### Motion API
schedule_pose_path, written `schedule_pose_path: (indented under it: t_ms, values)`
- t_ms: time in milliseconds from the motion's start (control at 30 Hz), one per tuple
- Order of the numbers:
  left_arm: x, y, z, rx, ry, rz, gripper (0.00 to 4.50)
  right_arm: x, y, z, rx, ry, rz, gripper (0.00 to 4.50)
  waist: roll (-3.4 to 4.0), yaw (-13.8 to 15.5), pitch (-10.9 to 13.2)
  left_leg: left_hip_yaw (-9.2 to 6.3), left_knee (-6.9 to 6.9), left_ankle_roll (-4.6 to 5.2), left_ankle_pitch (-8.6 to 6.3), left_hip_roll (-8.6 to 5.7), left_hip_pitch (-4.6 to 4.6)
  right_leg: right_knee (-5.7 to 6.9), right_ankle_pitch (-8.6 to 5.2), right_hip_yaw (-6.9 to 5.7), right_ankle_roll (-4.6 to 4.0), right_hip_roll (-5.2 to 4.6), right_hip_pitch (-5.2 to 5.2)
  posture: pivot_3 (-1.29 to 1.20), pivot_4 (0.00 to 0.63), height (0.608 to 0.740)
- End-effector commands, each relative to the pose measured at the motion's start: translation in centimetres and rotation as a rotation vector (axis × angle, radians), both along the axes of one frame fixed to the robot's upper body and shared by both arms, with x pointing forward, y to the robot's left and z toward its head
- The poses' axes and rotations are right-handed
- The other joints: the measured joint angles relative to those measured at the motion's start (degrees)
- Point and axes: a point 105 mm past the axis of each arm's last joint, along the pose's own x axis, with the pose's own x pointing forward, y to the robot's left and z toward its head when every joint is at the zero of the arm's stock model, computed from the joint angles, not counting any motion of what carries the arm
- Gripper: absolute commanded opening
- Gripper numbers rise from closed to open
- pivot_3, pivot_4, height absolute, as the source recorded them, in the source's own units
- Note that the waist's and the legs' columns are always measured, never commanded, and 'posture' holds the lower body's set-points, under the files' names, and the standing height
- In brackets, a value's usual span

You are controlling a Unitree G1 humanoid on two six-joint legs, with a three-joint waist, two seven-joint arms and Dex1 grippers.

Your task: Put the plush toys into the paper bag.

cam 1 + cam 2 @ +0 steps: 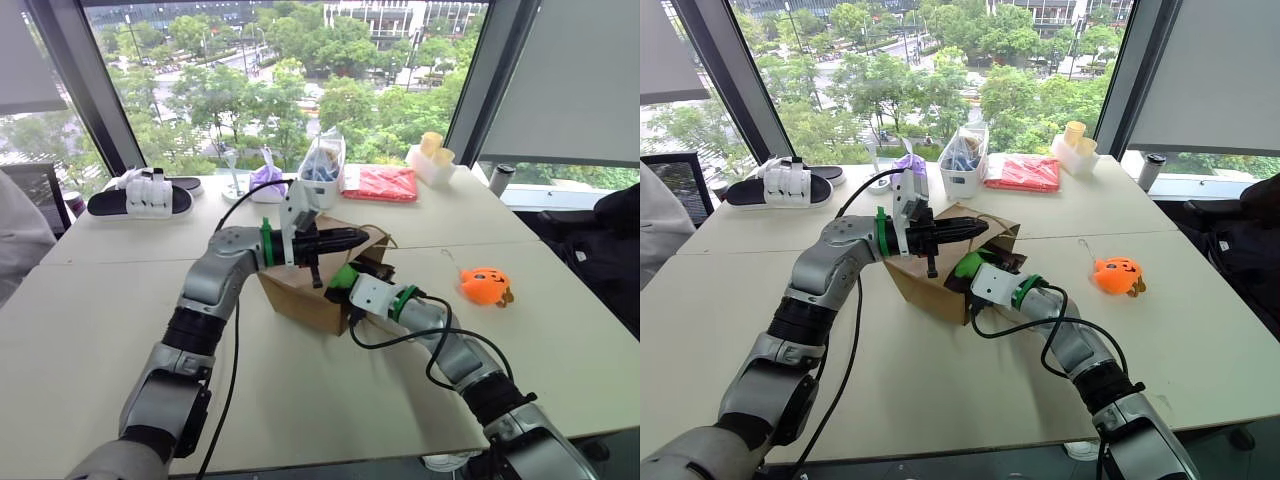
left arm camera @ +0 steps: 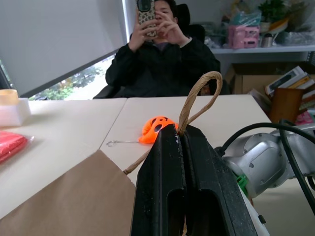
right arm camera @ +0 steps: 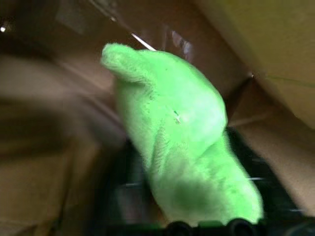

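**Green toy at the bag mouth, orange one waiting**

Big windows over green treetops back the pale table (image 1: 300, 400) I'm working at. My left gripper (image 1: 352, 238) is clamped shut on a cord handle (image 2: 199, 96) of the paper bag (image 1: 300, 295), holding the mouth up and open; in the left wrist view the twisted tan loop rises from between the closed fingers. My right gripper (image 1: 345, 282) reaches into that opening from the near side, just below the left one, with the green plush toy (image 3: 182, 147) at its tip. In the right wrist view the toy lies between the fingers with brown paper walls all round, so I judge it inside the bag. I cannot tell whether the jaws grip it or have let go.

The orange pumpkin toy (image 1: 486, 286) sits on the table well off to the right of my right gripper, untouched, its thin loop trailing toward the bag.

What worries me:
- The fuzzy toy may cling to a finger and ride back out when I withdraw.
- The right wrist sits against the bag's near edge; pulling back could drag or tip the bag.
- Only one handle is pinched, so a tug could slip the cord free and the mouth would collapse.
- A person (image 2: 162, 54) sits across the table, beyond the pumpkin toy; I'd keep my reach short.
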Motion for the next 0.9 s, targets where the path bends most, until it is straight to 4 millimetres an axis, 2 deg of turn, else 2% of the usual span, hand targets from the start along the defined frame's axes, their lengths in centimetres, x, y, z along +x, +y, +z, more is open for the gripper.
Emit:
schedule_pose_path:
  t_ms: [33,67,333,400,467,533,600,667,800,900]
  values:
    - [-0.2,-0.1,1.2,-0.011,-0.055,-0.001,0.0,-0.3,-0.4,2.4,0.024,-0.096,-0.001,3.92,0.0,0.0,0.0,0.0,0.0,0.0,0.0,0.0,0.0,0.0,0.0,0.0,0.0,0.0,0.0,0.0,0.15,0.74]
    - [-0.1,-0.1,1.2,-0.012,-0.055,0.002,0.0,-0.5,-0.6,2.5,0.019,-0.103,-0.006,4.46,0.0,0.1,0.0,0.0,0.0,0.0,0.0,0.0,0.0,0.0,0.0,0.0,0.0,0.0,0.0,0.0,0.15,0.74]
    - [0.2,-0.3,1.1,-0.02,-0.049,0.009,0.0,-3.7,-3.2,5.0,0.155,-0.124,-0.073,4.46,0.0,0.2,0.0,-0.01,0.01,0.01,-0.01,-0.01,-0.03,-0.01,0.0,0.0,0.0,0.0,0.01,0.0,0.15,0.74]
    - [0.3,-0.4,1.0,-0.025,-0.046,0.007,0.0,-4.7,-5.6,6.1,0.307,-0.115,-0.177,4.46,0.0,0.3,0.0,-0.01,0.01,0.03,-0.02,-0.01,-0.02,0.0,0.0,0.01,0.0,0.0,0.01,0.0,0.15,0.74]
    - [0.4,-0.5,1.0,-0.028,-0.043,0.006,0.0,-5.0,-9.3,6.5,0.415,-0.118,-0.346,4.46,0.0,0.5,0.0,-0.06,0.01,0.08,-0.04,-0.01,-0.03,0.0,0.0,0.0,0.0,0.0,0.03,0.0,0.15,0.74]
    - [0.5,-0.6,1.0,-0.031,-0.041,0.004,0.0,-4.8,-12.3,6.0,0.416,-0.115,-0.486,4.46,0.0,0.4,0.0,-0.04,0.03,0.19,-0.11,-0.04,-0.03,-0.01,0.0,0.01,0.0,-0.03,0.07,0.0,0.15,0.74]
    - [0.5,-0.8,0.9,-0.034,-0.038,-0.001,0.0,-4.4,-15.6,4.7,0.437,-0.083,-0.645,4.46,-0.01,0.4,0.0,-0.01,0.05,0.28,-0.15,-0.09,-0.01,-0.04,0.0,0.03,0.0,-0.04,0.1,0.0,0.15,0.74]
    - [0.4,-1.0,0.7,-0.039,-0.034,-0.008,0.0,-4.0,-17.9,3.2,0.448,-0.041,-0.761,4.46,-0.01,0.3,0.0,-0.01,0.04,0.29,-0.16,-0.08,0.04,-0.05,0.0,0.04,0.0,-0.03,0.11,0.0,0.15,0.74]
    - [0.2,-1.2,0.6,-0.044,-0.032,-0.012,0.0,-2.9,-20.1,1.0,0.477,0.032,-0.869,4.46,0.01,-0.1,0.0,0.04,-0.02,0.28,-0.15,-0.05,0.04,0.0,0.0,0.05,0.0,-0.01,0.04,0.0,0.15,0.74]
    - [0.3,-1.2,0.5,-0.05,-0.028,-0.001,0.0,-1.8,-20.9,-0.2,0.508,0.084,-0.909,4.46,0.01,-0.2,0.0,0.07,-0.04,0.27,-0.14,-0.01,0.04,0.04,0.0,0.08,0.0,0.0,0.01,0.0,0.15,0.74]
